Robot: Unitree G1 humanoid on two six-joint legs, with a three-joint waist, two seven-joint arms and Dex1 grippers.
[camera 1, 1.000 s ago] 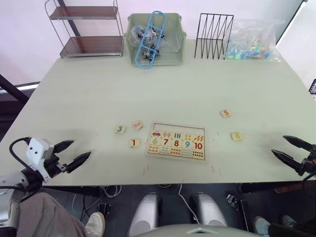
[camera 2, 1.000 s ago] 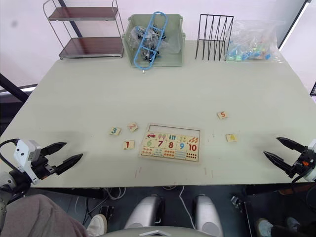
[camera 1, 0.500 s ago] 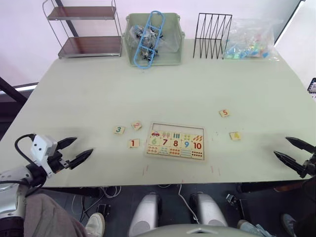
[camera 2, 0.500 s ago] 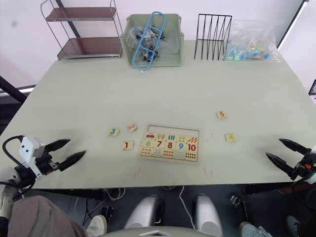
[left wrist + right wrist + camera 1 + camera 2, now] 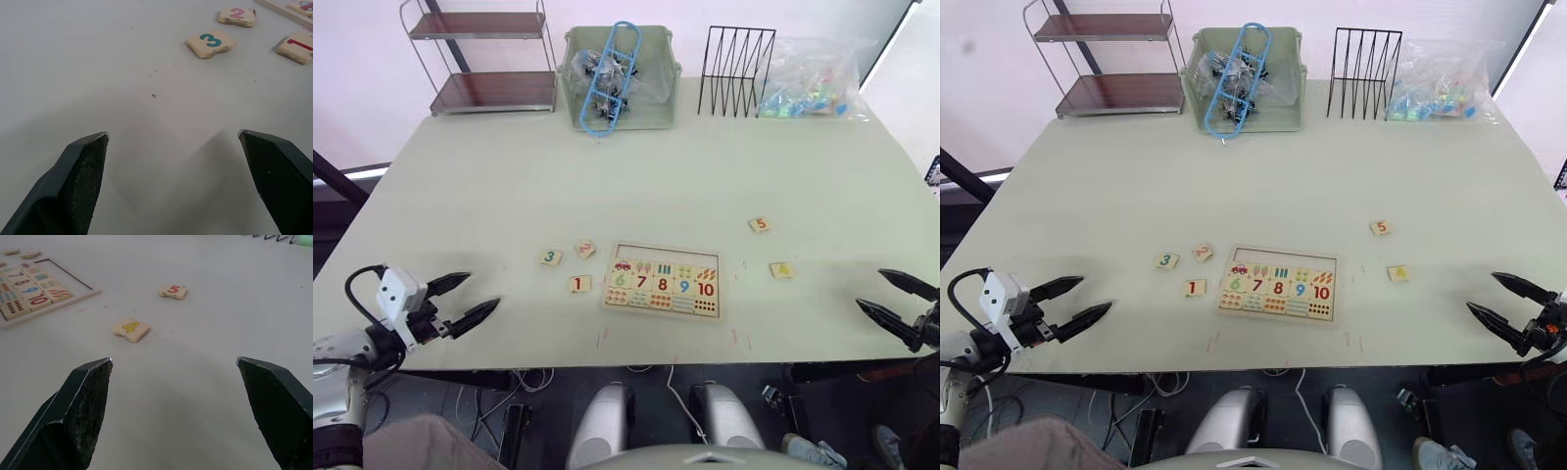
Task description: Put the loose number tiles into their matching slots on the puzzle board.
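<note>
The pale wooden puzzle board (image 5: pixel 620 249) lies near the table's front middle, its top row of slots (image 5: pixel 666 254) bare and digits 6 to 10 below. Tiles 3 (image 5: pixel 551 258), 2 (image 5: pixel 584 249) and 1 (image 5: pixel 579 284) lie just left of it; tiles 5 (image 5: pixel 760 224) and 4 (image 5: pixel 781 269) lie to its right. My left gripper (image 5: pixel 460 299) hovers open at the front left edge, pointing toward tile 3 (image 5: pixel 211 43). At the front right edge my right gripper (image 5: pixel 893 300) is open, with tile 4 (image 5: pixel 130 328) a short way ahead of it.
Along the far edge stand a two-shelf metal rack (image 5: pixel 489 59), a green bin (image 5: pixel 661 69) with a blue clip, a black wire file holder (image 5: pixel 736 57) and a clear bag of coloured pieces (image 5: pixel 813 78). The table (image 5: pixel 636 166) is bare between them and the board.
Both grippers stay open near the front corners with barely any shift. The tiles and board have not moved.
</note>
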